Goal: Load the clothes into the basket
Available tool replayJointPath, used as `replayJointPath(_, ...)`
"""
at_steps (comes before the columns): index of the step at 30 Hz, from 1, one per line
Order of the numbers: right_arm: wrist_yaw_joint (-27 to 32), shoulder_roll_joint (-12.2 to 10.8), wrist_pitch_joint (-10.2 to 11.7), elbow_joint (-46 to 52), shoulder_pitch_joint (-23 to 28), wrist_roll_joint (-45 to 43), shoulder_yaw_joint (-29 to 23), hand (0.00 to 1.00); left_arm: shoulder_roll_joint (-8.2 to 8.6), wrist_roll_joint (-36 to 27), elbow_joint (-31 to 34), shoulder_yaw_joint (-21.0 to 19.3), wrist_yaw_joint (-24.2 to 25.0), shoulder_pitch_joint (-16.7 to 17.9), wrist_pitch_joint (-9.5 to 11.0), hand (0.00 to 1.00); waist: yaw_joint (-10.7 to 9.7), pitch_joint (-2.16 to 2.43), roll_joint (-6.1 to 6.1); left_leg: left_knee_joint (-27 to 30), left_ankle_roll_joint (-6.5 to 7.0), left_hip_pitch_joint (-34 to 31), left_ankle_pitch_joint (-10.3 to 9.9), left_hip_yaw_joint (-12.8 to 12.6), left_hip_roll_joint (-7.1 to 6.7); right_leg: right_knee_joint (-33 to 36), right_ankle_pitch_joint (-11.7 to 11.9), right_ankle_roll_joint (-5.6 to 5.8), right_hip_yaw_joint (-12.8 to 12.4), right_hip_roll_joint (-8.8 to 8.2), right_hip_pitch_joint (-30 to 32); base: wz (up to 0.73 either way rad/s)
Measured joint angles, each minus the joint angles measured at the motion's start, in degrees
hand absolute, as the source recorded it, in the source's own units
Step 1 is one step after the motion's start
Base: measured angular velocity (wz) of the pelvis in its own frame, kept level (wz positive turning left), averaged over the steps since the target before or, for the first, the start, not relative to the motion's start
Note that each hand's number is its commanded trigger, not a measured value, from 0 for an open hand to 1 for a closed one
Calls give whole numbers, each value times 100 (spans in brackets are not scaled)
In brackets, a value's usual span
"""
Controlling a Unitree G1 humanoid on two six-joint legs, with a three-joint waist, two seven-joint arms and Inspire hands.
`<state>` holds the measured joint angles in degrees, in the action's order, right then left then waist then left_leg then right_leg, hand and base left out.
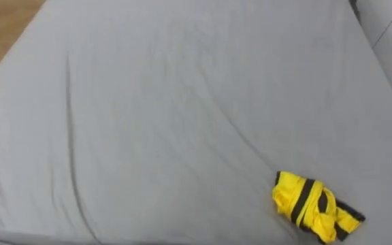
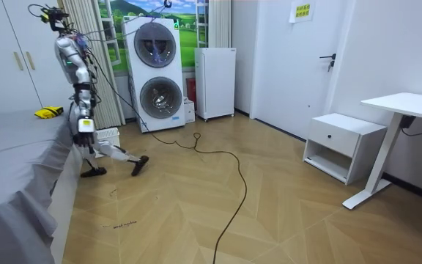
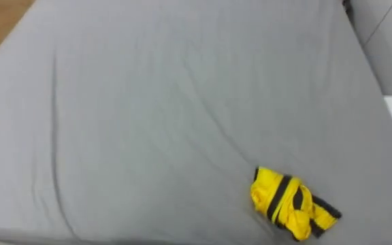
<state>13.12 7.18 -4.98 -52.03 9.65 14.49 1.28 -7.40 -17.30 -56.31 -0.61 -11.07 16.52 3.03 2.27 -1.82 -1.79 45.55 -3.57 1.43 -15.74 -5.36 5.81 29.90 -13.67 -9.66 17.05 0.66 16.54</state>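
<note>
Left eye view, yellow garment [image 1: 313, 206], grey bed [image 1: 148, 122]

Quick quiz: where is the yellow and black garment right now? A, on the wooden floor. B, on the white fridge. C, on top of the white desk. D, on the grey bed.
D: the yellow and black garment lies crumpled on the grey bed sheet, near the edge closest to the robot.
</note>
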Motion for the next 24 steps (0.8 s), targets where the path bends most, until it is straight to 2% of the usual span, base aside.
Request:
replayJointPath(1,64,0,-133,89,0,-78,0,0,-1,-2,37,17,-3,1,0,0,-18,-16,34,-25,45,-155,-122,-56,-51,-41,-25,-4,-55,-45,-53,-21)
replayJointPath(2,176,19,-348,189,1,-193,0,0,8,1,83,49,-5,2,-4,0,-36,-44,79,-155,73,-467,-346,-166,-100,-153,-11,56,-155,-119,-184,-21)
replayJointPath(3,249,20,-407,199,1,-225,1,0,12,8,104,57,-11,3,-8,0,-22,-49,90,-315,89,-610,-426,-168,-157,-211,6,85,-219,-144,-239,-40)
replayJointPath(4,397,20,-495,213,0,-314,1,0,20,8,114,59,-34,11,-7,0,46,-41,98,-737,97,-848,-474,-196,-243,-334,50,147,-373,-168,-331,-63)
replayJointPath(5,552,26,-653,333,1,-389,1,0,17,8,118,49,-97,47,-5,0,125,-38,96,-1294,100,-1030,-456,-206,-265,-392,84,195,-510,-184,-358,-74)
replayJointPath(6,611,30,-707,370,0,-397,10,0,15,6,118,26,-126,90,-1,0,156,-30,84,-1622,97,-1111,-411,-201,-263,-410,97,220,-540,-190,-351,-80)
replayJointPath(7,750,34,-731,416,-1,-400,38,0,16,4,103,-41,-206,146,-2,0,201,-15,77,-2053,171,-1257,-103,-176,-277,-396,110,326,-564,-234,-347,-68)
replayJointPath(8,899,43,-839,597,0,-431,39,0,25,6,92,-95,-287,192,-3,0,188,20,69,-2337,298,-1257,288,-65,-365,-400,146,405,-616,-269,-302,-64)
replayJointPath(9,1035,43,-1033,883,2,-518,71,0,19,4,95,-146,-352,173,5,0,183,30,68,-2589,326,-1181,463,-80,-459,-445,205,475,-760,-280,-234,-38)
replayJointPath(11,1197,43,-1125,1125,56,-560,122,0,7,-9,37,-155,-388,179,9,0,155,24,105,-2841,407,-1068,589,-153,-515,-593,279,548,-917,-264,-265,-20)
replayJointPath(14,1442,71,-1129,1518,110,-555,122,0,23,-1,-10,-142,-385,193,-43,0,89,43,123,-2991,452,-969,621,-176,-555,-735,291,649,-908,-287,-358,-6)
replayJointPath(18,1751,173,-1118,2106,55,-596,-91,0,20,4,-14,-153,-351,141,-135,0,-12,52,122,-3019,479,-1017,644,-180,-569,-835,335,712,-899,-291,-350,0)
replayJointPath(24,1993,169,-1118,2379,-27,-596,-201,0,16,-1,-260,-142,-232,-68,-292,0,-122,56,125,-3033,483,-1089,653,-192,-573,-971,392,720,-900,-242,-337,1)
